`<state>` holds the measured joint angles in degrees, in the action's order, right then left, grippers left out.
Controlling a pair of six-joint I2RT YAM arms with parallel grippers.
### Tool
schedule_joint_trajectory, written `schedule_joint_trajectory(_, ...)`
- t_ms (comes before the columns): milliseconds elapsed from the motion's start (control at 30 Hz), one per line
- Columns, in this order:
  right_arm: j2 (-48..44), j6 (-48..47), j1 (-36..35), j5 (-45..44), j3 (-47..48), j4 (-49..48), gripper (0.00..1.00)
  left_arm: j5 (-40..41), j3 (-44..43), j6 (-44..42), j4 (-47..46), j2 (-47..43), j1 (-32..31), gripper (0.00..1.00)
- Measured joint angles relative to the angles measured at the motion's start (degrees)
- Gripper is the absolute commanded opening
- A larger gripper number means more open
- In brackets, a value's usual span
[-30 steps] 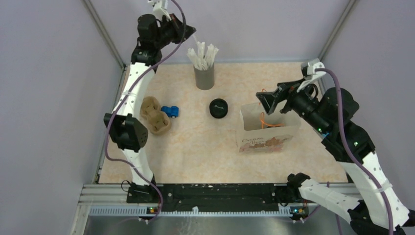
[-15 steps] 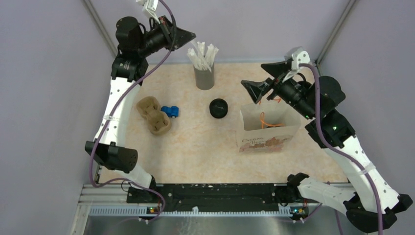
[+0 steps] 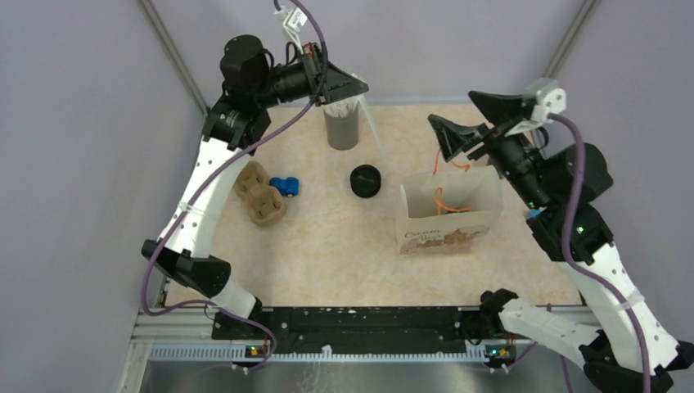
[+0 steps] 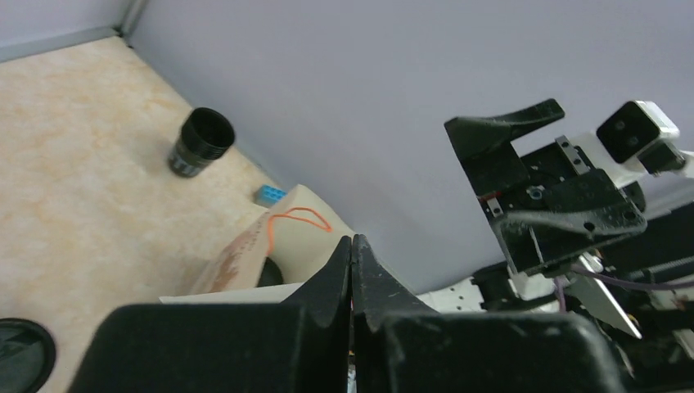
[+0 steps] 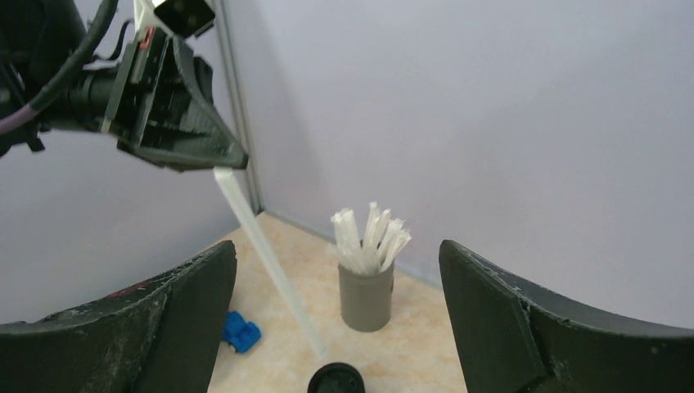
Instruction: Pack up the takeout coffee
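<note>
On the left gripper [image 3: 360, 86] the jaws are pressing together on a white wrapped straw [image 5: 266, 254] that is slanting down over the worktop [image 3: 327, 246]. On the right gripper [image 3: 452, 108] the jaws are gaping wide apart and empty above the far side of the paper bag [image 3: 448, 217]. The takeout coffee [image 4: 200, 141] is standing upright and lidless beyond that bag, near the foot of the wall [image 4: 327, 82]. It is probably light, thin-walled and easily crushed or tipped, so a gentle squeeze around its mid-side is looking safer than the rim.
</note>
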<state>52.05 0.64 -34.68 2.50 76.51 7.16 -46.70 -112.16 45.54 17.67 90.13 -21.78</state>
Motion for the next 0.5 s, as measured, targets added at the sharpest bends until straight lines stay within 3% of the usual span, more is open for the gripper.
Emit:
schedule_joint_trajectory(233,-8.37,-1.20,0.00,-7.21,0.57,-1.16,0.92,-0.44,-3.17,4.61,-1.86,0.26,-6.05,0.00)
schedule_joint_trajectory(500,-10.82,-3.26,0.00,-11.15,1.60,0.92,0.93,-0.39,-2.38,10.14,-9.64,0.46,-9.18,0.00)
